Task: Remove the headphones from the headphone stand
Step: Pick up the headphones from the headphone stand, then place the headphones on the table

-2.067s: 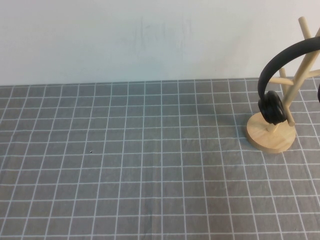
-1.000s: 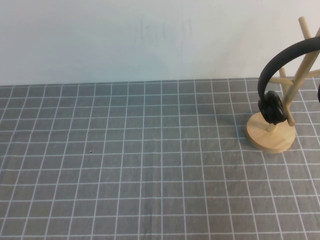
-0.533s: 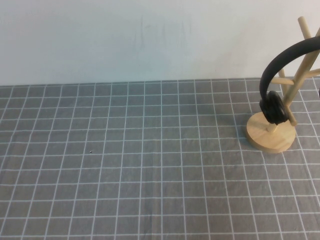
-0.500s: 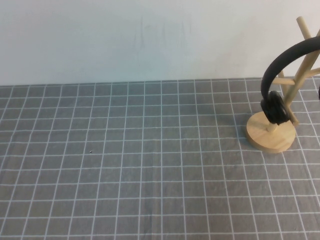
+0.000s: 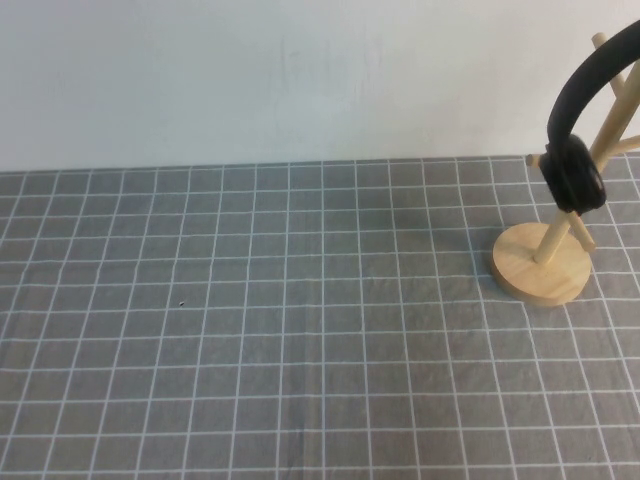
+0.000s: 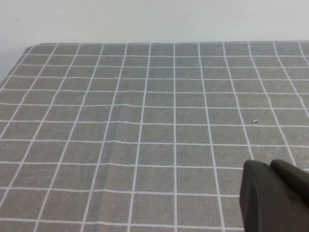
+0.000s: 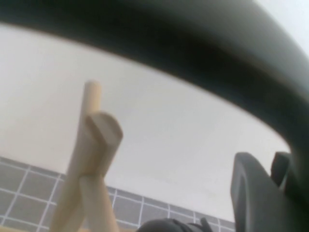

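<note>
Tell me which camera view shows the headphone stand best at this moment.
The high view: the headphone stand shows its disc base, slanted pole and pegs, with the headphones lifted beside it. The right wrist view catches only its upper pegs, close up. The left wrist view shows only cloth and the left gripper.

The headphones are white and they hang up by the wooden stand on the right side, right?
Not quite. The headphones are black, not white; the high view shows it. They do hang by the wooden stand on the right. The left pincer is over the cloth; the right pincer is near the headband.
</note>
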Available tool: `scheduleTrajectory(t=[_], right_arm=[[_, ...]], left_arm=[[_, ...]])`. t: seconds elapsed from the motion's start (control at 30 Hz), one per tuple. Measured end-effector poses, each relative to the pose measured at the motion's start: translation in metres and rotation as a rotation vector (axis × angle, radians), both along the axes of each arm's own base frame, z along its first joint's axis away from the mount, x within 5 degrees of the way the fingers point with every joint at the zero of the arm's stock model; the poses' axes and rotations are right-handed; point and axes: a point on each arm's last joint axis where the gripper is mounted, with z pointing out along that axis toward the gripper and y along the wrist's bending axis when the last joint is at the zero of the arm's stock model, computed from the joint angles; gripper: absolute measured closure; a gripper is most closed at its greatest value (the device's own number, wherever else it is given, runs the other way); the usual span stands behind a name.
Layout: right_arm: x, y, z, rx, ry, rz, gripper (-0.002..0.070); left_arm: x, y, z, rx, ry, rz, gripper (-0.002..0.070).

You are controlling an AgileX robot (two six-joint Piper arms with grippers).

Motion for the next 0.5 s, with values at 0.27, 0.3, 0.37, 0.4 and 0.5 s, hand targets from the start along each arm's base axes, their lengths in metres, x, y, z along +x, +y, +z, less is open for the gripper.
scheduleTrajectory(t=[0.27,0.3,0.37,0.4,0.5], right_arm=[[-0.054,0.029,0.040,-0.008,-0.012,0.056,0.0636],[-0.062,0.033,0.043,-0.005,0.003,0.068,0.0636],[-0.075,0.041,0.045,0.013,0.048,0.088,0.0636],[-0.082,0.045,0.044,0.025,0.084,0.097,0.0636],[-0.097,0.052,0.036,0.049,0.223,0.108,0.0636]], left_arm=[[0.000,0.000,0.000,0.000,0.000,0.000,0.0679],[0.000,0.000,0.000,0.000,0.000,0.000,0.0679],[0.000,0.000,0.000,0.000,0.000,0.000,0.0679],[0.000,0.000,0.000,0.000,0.000,0.000,0.0679],[0.000,0.000,0.000,0.000,0.000,0.000,0.0679]])
